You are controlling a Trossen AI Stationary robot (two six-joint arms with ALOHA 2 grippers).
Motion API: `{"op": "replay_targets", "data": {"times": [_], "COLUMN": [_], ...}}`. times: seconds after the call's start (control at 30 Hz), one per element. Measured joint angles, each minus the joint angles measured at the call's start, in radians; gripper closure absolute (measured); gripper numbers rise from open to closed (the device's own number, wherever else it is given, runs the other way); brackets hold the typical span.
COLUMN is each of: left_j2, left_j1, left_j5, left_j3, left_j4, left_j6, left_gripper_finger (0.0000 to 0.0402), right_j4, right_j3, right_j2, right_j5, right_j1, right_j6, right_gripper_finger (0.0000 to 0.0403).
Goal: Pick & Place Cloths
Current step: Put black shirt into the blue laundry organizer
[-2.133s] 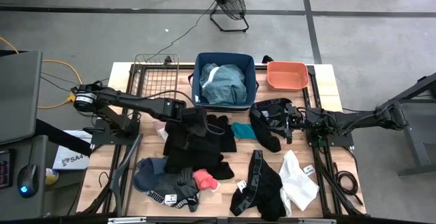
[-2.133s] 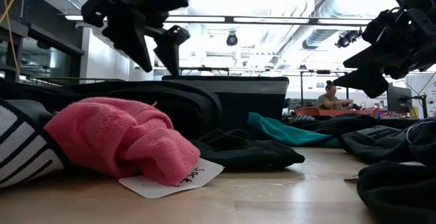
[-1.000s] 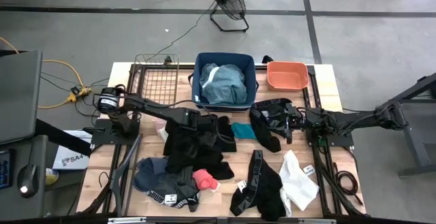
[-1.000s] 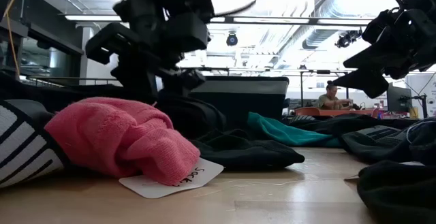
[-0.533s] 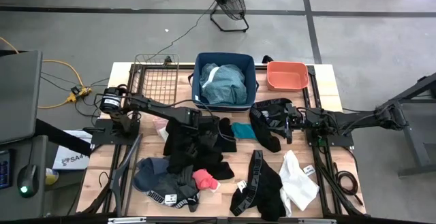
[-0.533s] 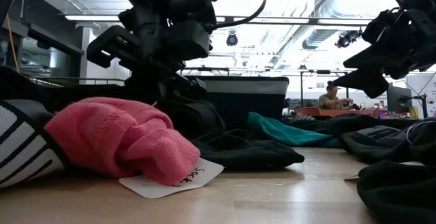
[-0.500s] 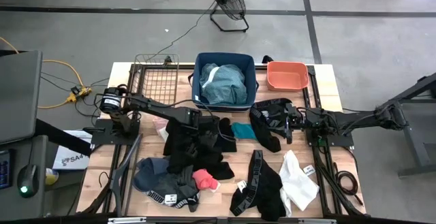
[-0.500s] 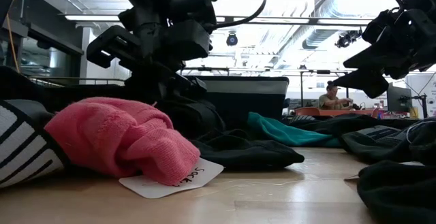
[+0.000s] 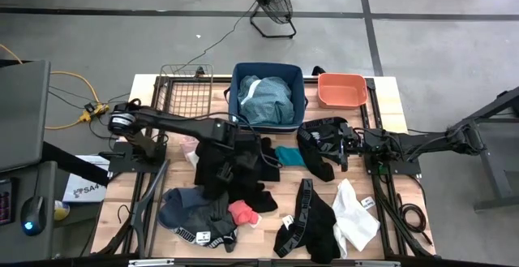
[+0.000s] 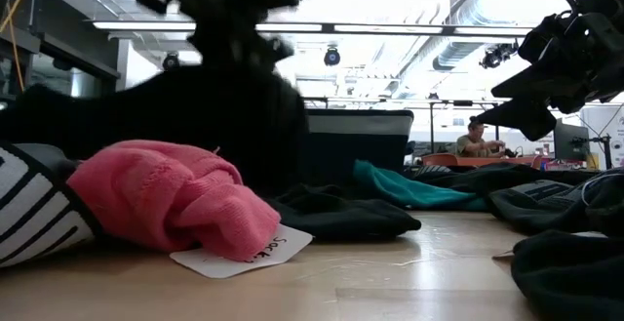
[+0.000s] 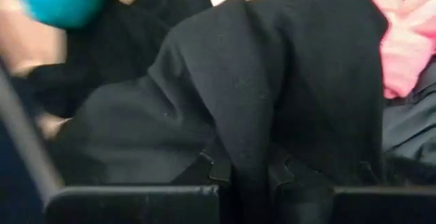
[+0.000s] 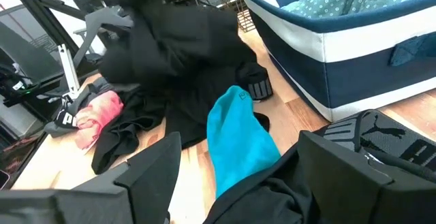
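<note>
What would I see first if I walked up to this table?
Probably the mess of clothes all over the table, mostly black. The left gripper is shut on a black cloth in the middle. A bright pink cloth lies near the front, and a blue bin with a teal cloth stands at the back.

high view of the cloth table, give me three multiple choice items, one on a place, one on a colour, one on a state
1. Where is the blue fabric bin?
A. far edge, beside the coral plastic tub
B. near edge
C. on the floor

2. What colour is the small cloth lying between the two arms?
A. yellow
B. teal
C. orange

3. What is the left gripper doing?
A. open over the tub
B. shut on a black cloth
C. holding the bin

Answers: 1 A, bin and tub stand side by side; 2 B, teal against the wood; 3 B, black fabric hangs from its fingers.
</note>
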Motion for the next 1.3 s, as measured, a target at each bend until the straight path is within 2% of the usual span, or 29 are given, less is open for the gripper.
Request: {"op": "replay_targets", "data": {"times": [0.3,0.7,0.83,1.03,1.3], "left_j2": [-0.093,-0.205,-0.231,-0.249,-0.252], "left_j1": [-0.040,-0.038,-0.038,-0.037,-0.037], "left_j5": [-0.255,-0.497,-0.607,-0.767,-0.908], "left_j3": [0.216,0.431,0.484,0.521,0.523], "left_j4": [-0.153,-0.224,-0.221,-0.128,0.118], "left_j6": [-0.001,0.007,0.018,0.106,0.294], "left_gripper_finger": [0.0385,0.0385,0.0385,0.0385,0.0385], "right_j4": [0.000,0.000,0.000,0.000,0.000], "right_j3": [0.000,0.000,0.000,0.000,0.000], "right_j2": [0.000,0.000,0.000,0.000,0.000], "right_j5": [0.000,0.000,0.000,0.000,0.000], "right_j1": [0.000,0.000,0.000,0.000,0.000], "right_j6": [0.000,0.000,0.000,0.000,0.000], "right_gripper_finger": [0.0116,0.0116,0.0116,0.0116,0.0116]}}
